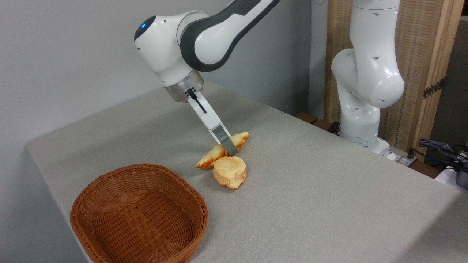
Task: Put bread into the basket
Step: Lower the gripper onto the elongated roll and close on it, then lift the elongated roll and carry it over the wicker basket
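A: Where are we with the job?

B: Not far yet. Our pincer [229, 148] is down at the middle of the long twisty bread [210, 157], which lies on the table [329, 190]. We see only one finger in front of the loaf, so we cannot tell if the pincer is squeezing it or not.

A: And the basket [139, 215]?

B: It sits well apart from the pincer, lower and to the left. Nothing is inside it.

A: So what is left?

B: We think almost all of it: get a good hold, lift the bread, carry it over and let it go in the basket.

A: How many things do we count?

B: One long bread, one round bun [230, 171] just below the pincer and touching the loaf, one basket, one pincer.
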